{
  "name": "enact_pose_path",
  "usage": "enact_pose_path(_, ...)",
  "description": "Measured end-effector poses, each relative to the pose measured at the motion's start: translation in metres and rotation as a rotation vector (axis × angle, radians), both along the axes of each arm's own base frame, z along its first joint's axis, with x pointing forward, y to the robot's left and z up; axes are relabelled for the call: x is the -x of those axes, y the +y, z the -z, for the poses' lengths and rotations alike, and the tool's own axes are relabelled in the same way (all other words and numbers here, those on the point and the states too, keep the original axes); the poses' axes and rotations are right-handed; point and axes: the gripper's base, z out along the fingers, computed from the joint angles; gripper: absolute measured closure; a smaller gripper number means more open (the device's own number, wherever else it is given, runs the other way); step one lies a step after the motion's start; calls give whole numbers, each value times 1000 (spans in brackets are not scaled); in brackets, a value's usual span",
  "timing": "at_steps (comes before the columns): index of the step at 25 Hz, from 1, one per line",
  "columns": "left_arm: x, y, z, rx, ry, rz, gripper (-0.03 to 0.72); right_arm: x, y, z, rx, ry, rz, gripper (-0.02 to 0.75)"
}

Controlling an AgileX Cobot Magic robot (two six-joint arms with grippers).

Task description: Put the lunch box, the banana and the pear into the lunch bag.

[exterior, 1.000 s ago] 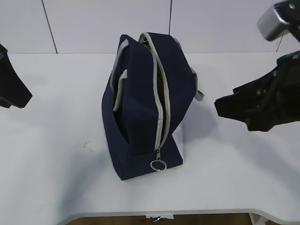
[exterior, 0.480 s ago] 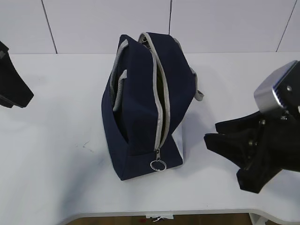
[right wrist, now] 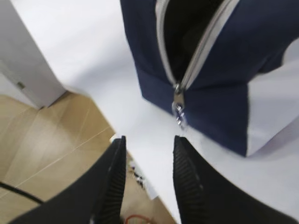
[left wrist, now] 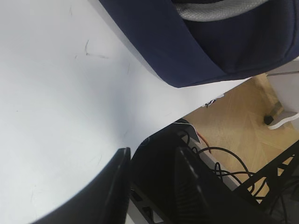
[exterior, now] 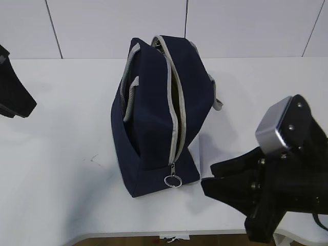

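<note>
The navy lunch bag [exterior: 154, 118] stands upright mid-table with its grey zipper partly undone and the inside dark. Its ring pull [exterior: 173, 180] hangs at the near end and shows in the right wrist view as the ring pull [right wrist: 179, 112]. My right gripper [exterior: 225, 207] hovers low at the front right, fingertips pointing at the bag's near end. In its wrist view the right gripper [right wrist: 148, 140] is open and empty, just short of the pull. My left gripper [left wrist: 152, 154] is open and empty over the table's front edge, left of the bag [left wrist: 187, 51]. Lunch box, banana and pear are out of view.
The white table [exterior: 61, 169] ends in a curved front edge close below the bag. Past that edge are wooden floor [right wrist: 42, 140], cables [left wrist: 224, 158] and a white table leg [right wrist: 28, 70]. A grey handle [exterior: 132, 97] lies along the bag's left side.
My right arm has come down from the upper right toward the table's front edge, and its fingertips now sit closer to the bag's zipper end. The left arm and the bag have not moved.
</note>
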Motion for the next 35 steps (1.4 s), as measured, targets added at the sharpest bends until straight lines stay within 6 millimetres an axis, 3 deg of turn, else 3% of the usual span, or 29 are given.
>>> enact_pose_path(5,0,0,0,2,0,0,442,-9,5,25,38,108,-10,471)
enact_pose_path(16,0,0,0,2,0,0,444,-33,17,44,76,154,-34,372)
enact_pose_path(35,0,0,0,0,0,0,444,-61,33,58,82,147,-103,342)
